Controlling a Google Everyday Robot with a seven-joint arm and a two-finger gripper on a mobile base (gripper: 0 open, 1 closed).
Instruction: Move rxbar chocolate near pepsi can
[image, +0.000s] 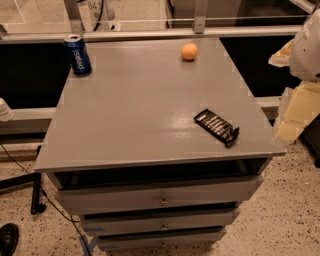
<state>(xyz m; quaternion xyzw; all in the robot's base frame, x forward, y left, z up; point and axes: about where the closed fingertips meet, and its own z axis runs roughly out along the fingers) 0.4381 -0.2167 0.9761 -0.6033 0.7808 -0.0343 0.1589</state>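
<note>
The rxbar (217, 127) is found flat at the front right of the bench (140, 115), above 3 drawers (160, 197). The claw (294, 112) is noted beyond the right edge, apart from the rxbar; it is open. An orange (189, 51) is seen farther back, and the can (77, 55) upright at the far left corner.

The gripper (289, 125) is seen at the right edge, just off the grey cabinet top (140, 115). The rxbar chocolate (217, 127) is laid flat just to its left. The orange fruit (189, 51) is set farther back and left, and the pepsi can (77, 55) is stood farthest left.
</note>
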